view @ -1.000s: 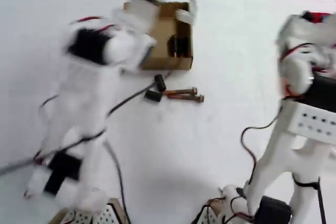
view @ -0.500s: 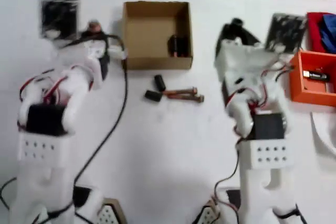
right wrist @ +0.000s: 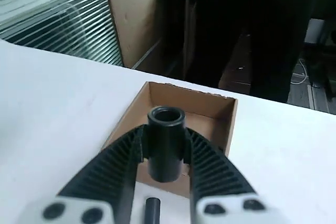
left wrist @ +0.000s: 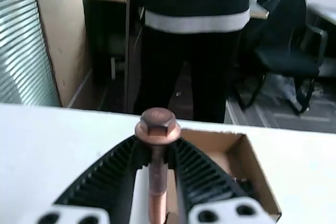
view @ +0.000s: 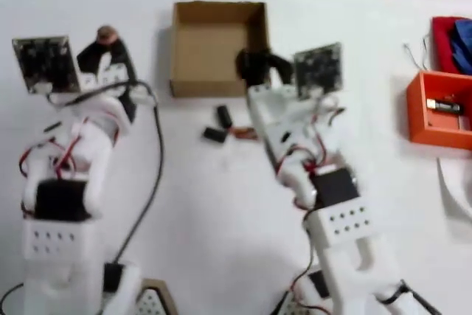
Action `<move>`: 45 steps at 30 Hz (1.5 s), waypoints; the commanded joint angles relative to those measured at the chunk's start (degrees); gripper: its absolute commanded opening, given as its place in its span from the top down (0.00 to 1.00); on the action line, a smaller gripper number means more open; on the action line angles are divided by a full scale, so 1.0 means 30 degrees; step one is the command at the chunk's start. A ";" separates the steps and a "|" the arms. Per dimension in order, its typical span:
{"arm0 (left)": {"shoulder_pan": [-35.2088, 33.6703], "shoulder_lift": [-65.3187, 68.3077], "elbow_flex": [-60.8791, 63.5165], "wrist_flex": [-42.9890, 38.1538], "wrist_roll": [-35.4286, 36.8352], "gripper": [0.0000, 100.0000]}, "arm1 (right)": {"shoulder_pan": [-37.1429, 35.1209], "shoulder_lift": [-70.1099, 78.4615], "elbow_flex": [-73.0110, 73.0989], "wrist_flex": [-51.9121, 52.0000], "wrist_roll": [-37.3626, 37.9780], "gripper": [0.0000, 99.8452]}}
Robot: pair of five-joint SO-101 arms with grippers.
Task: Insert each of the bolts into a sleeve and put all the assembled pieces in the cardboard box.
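holding one part apiece, the arms seem posed to bring bolt and sleeve together over the table (view: 214,219); that is a judgement from the task. the left arm (view: 70,160) stands at the table's 9 o'clock, and the right arm (view: 324,189) leans in from 5 o'clock. the box (view: 210,88) sits at 12 o'clock.

the left gripper (left wrist: 157,148), at the box's 9 o'clock, is clenched on a bolt (left wrist: 157,129). its head is out past the fingertips and its shank lies along the gap between the jaws, which likely keeps it straight. the right gripper (right wrist: 165,134), at the box's 4 o'clock corner, grasps a sleeve (right wrist: 166,148) with its open bore facing outward, ready to take a shank. loose sleeves (view: 224,116) and two loose bolts (view: 243,133), partly under the right arm, lie at the box's 6 o'clock, probably awaiting their turn.

against half a second ago, the right arm has swung from well off the box's 3 o'clock to its edge, hiding most of what lay there. the left gripper has drifted slightly away from the box.
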 commanded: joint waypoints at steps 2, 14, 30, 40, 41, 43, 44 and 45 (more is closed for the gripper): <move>0.0352 -0.1758 0.1919 -0.3458 0.0264 0.98 | -0.0864 -0.0659 -0.0234 -0.0454 0.0498 0.98; 0.4952 -0.0762 0.0190 -0.5919 0.4777 0.98 | -0.0747 -0.4791 0.1641 -0.0718 0.0527 0.98; 0.7971 0.3575 -0.7663 -0.3018 0.4806 0.98 | -0.0718 -0.2154 0.2139 -0.5700 0.0557 0.98; 0.7912 0.3546 -0.7575 -0.2960 0.4689 0.98 | -0.0689 -0.2974 0.3077 -0.3267 0.4308 0.98; 0.7883 0.3546 -0.7516 -0.2637 0.4689 0.98 | -0.0659 -0.3560 0.3487 -0.2945 0.4571 0.98; 0.7912 0.3487 -0.7136 -0.1846 0.4689 0.98 | -0.0630 -0.5289 0.4308 -0.2711 0.4542 0.98; 0.7941 0.3429 -0.6842 -0.1641 0.4689 0.98 | -0.0630 -0.6286 0.4777 -0.2681 0.4542 0.98; 0.7971 0.3429 -0.6608 -0.1553 0.4747 0.98 | -0.0630 -0.7282 0.5304 -0.2681 0.4542 0.98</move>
